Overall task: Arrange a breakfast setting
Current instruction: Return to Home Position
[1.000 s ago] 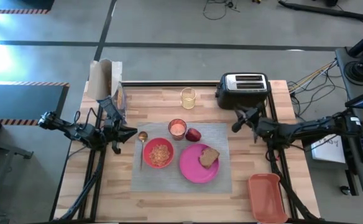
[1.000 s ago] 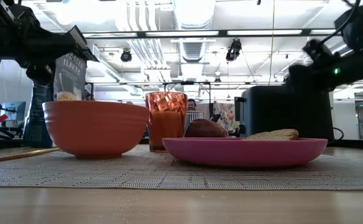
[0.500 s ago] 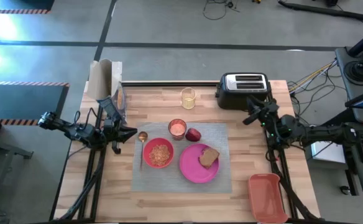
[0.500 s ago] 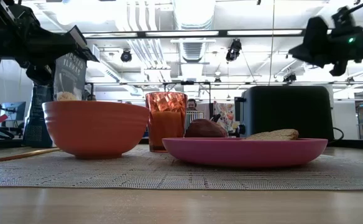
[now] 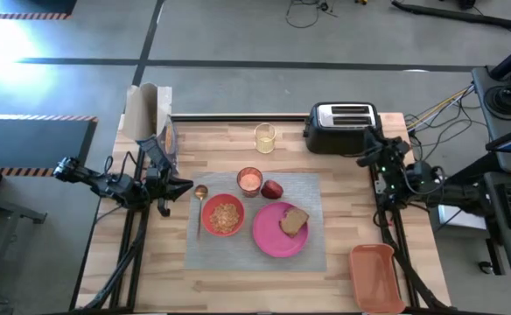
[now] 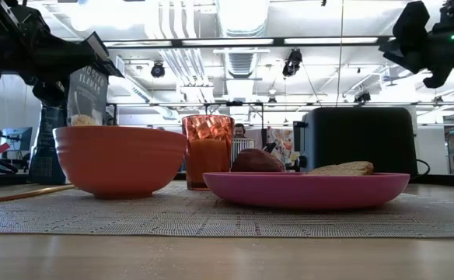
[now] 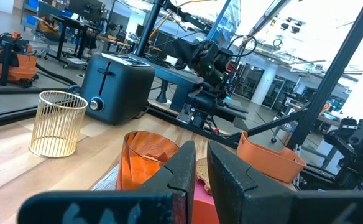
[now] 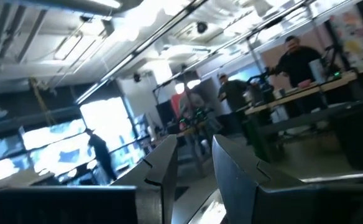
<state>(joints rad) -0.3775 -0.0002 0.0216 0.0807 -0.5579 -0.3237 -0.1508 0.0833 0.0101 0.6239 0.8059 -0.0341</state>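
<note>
One mover: the right gripper, parted and empty, has retreated beside the toaster; left gripper parked by the spoon; grey placemat looks fully set.

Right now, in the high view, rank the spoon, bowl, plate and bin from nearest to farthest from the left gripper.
From the left gripper, at the table's left side:
1. Spoon: right beside it, on the mat's left edge.
2. Bowl: next over, on the mat's left half.
3. Plate: on the mat's right half.
4. Bin: off the mat, at the table's right edge.
</note>
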